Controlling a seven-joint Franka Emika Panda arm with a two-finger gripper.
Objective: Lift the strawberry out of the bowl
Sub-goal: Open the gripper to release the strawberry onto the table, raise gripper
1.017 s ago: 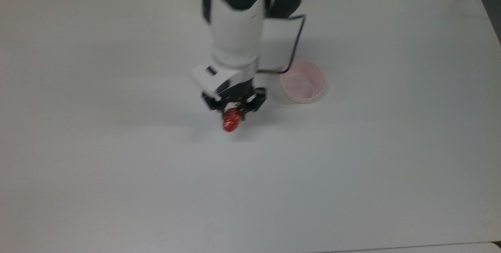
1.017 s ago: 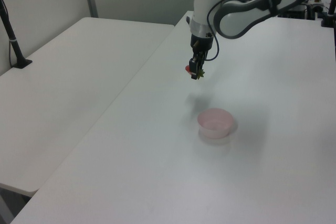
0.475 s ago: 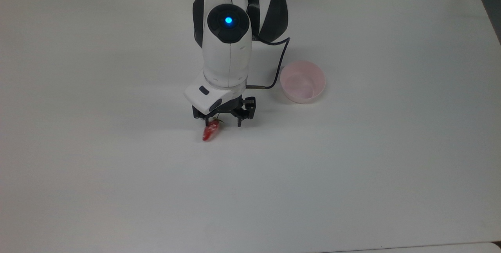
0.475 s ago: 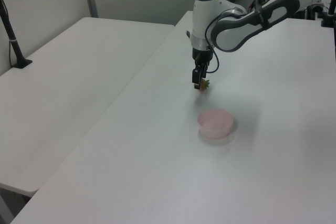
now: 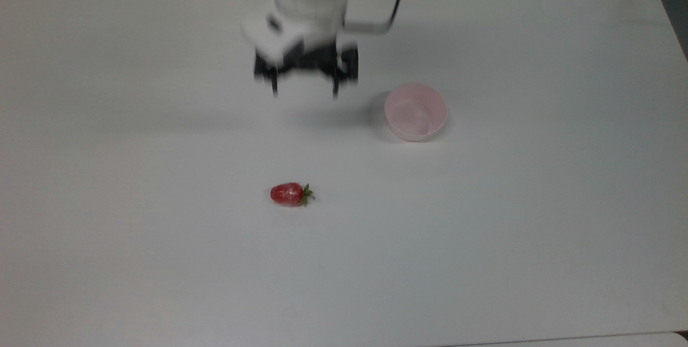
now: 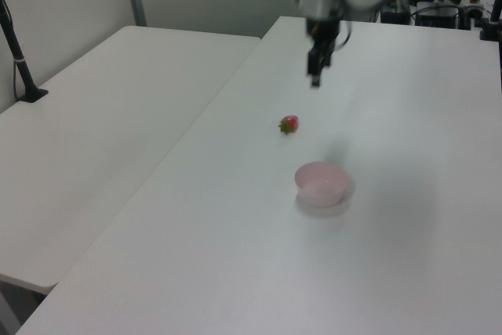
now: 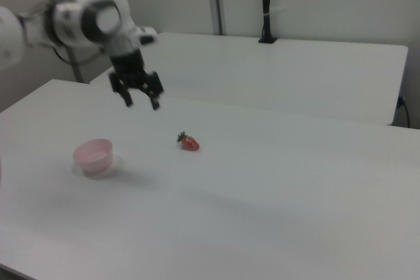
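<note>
Pincer point(image 5: 305, 91): black, two-fingered, on a white arm point(image 7: 79, 21); fingers spread apart, nothing between them; raised above the table point(image 5: 537, 229), blurred in all three views; also seen in the left view point(image 6: 316, 76) and the right view point(image 7: 142, 103).

Strawberry point(image 5: 290, 194): red, green cap; lies on its side on the bare table, outside the bowl; below the pincer in the top view, clear of both fingers; cap towards the top view's right; also in the left view point(image 6: 289, 124) and the right view point(image 7: 188, 142).

Bowl point(image 5: 415, 111): pale pink, round, upright, nothing inside; off to the pincer's side at the top view's right, lower than the fingertips; well apart from the strawberry; also in the left view point(image 6: 321, 183) and the right view point(image 7: 94, 156).

Table: white, plain.

Writing, brands, labels: none readable on any item.
</note>
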